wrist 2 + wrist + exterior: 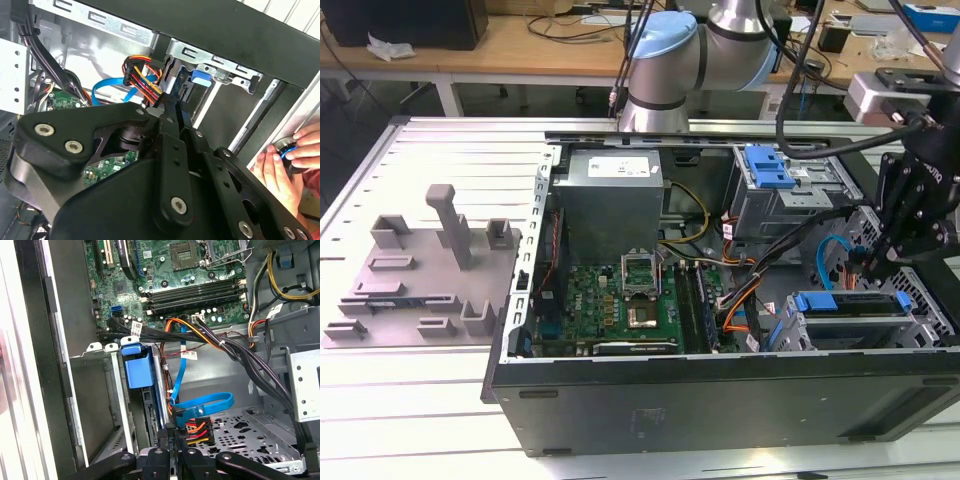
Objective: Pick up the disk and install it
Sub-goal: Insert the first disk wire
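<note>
My claw [171, 440] looks pressed together, disk [138, 371] sits in the bay [114, 390] just beside its tips, mostly hidden, contact unclear.

Bright, diffuse room light bleaches the slatted desk [450, 140] nearly white with faint glare, while the open computer case [720, 400] holds dimmer, soft-shadowed hollows behind its dark, unlit outer wall.
</note>
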